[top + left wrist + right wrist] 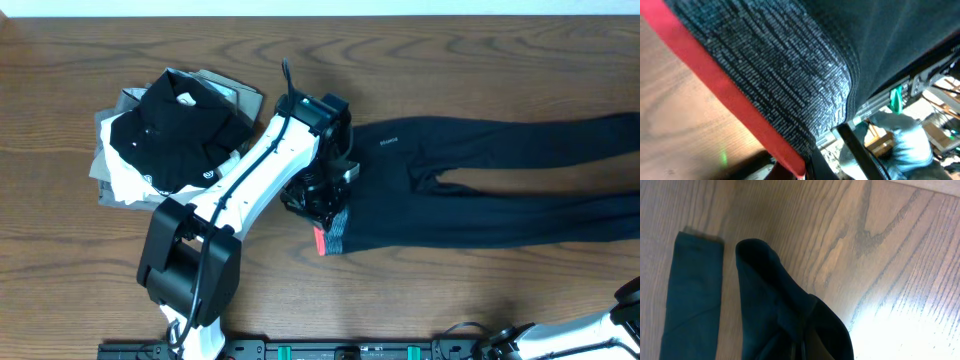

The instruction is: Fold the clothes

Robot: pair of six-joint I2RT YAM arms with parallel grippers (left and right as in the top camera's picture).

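Note:
The black leggings (480, 190) lie across the table with the legs running off to the right edge. The grey and coral-red waistband (335, 232) is at their left end. My left gripper (320, 205) is shut on the waistband. In the left wrist view the waistband (780, 75) is lifted off the wood and its red edge runs into the jaws (805, 172). In the right wrist view my right gripper (800, 350) is shut on one raised leg end (765, 295). The other leg end (692, 295) lies flat on the table beside it.
A pile of other garments (125, 175) sits at the left, with a black shirt (175, 120) on white and grey pieces. The left arm (250, 175) crosses beside it. Part of the right arm (625, 300) shows at the lower right corner. The table (450, 60) is brown wood.

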